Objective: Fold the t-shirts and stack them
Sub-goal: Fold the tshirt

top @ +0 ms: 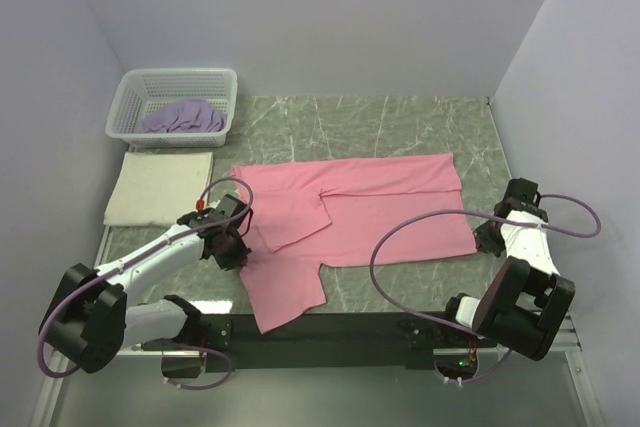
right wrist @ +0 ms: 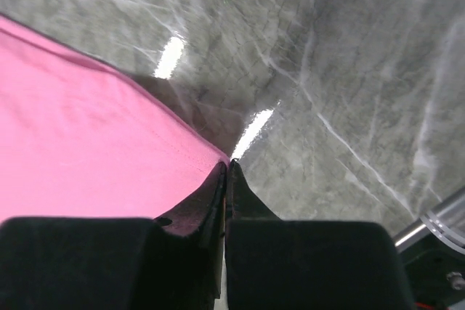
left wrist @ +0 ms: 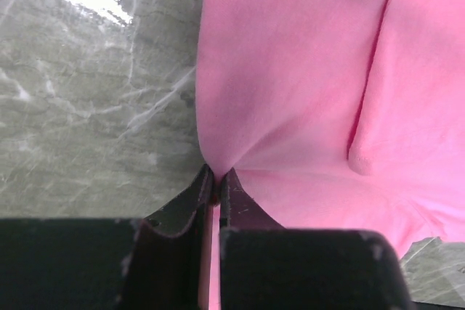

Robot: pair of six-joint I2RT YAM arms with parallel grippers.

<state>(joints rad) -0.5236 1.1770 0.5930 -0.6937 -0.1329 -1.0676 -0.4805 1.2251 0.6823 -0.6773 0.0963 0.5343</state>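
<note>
The pink t-shirt (top: 370, 212) lies spread across the middle of the marble surface (top: 400, 127), with a flap folded over toward its left side. The left gripper (left wrist: 216, 179) is pressed together on the shirt's edge at 8 o'clock, and the fabric puckers up into the pinch. The right gripper (right wrist: 227, 168) nips the shirt's corner at 4 o'clock. The cream t-shirt (top: 160, 187) rests folded at 9 o'clock, just beside the white basket (top: 170, 82) at 11 o'clock. The basket holds the crumpled lavender t-shirt (top: 185, 115).
</note>
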